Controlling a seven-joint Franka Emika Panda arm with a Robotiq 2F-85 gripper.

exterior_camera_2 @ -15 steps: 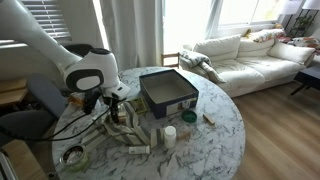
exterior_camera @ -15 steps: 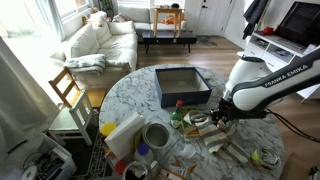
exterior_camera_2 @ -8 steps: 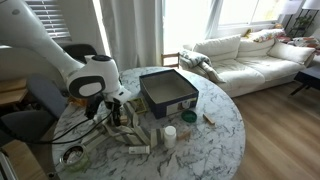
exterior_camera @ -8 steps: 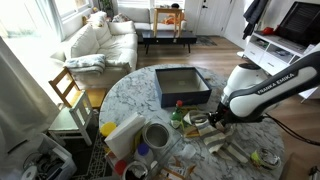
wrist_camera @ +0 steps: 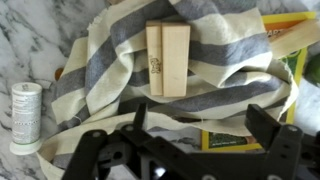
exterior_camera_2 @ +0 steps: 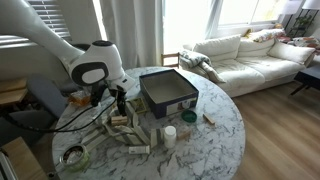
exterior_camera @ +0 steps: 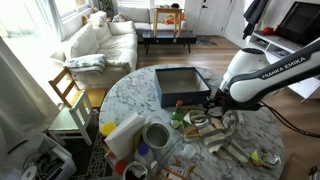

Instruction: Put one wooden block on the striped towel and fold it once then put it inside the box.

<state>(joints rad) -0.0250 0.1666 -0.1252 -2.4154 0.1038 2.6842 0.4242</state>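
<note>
The striped towel (wrist_camera: 110, 70) lies crumpled on the marble table. A pale wooden block (wrist_camera: 168, 60) rests flat on it, free of the gripper. My gripper (wrist_camera: 200, 125) hangs just above the towel's far edge, open, with nothing between its dark fingers (wrist_camera: 265, 122). In both exterior views the gripper (exterior_camera: 212, 103) (exterior_camera_2: 120, 98) hovers over the towel (exterior_camera: 216, 126) (exterior_camera_2: 126, 126), beside the dark open box (exterior_camera: 182, 86) (exterior_camera_2: 167, 92). More wooden blocks (exterior_camera_2: 137, 149) lie loose near the towel.
A white bottle (wrist_camera: 25, 112) stands beside the towel, and a yellow-green packet (wrist_camera: 238, 137) lies under its edge. An open metal can, cups and clutter crowd the table's side. A wooden chair (exterior_camera: 67, 91) stands off the table's rim.
The gripper has opened wide and lifted a little off the towel toward the box, leaving the wooden block lying on the towel.
</note>
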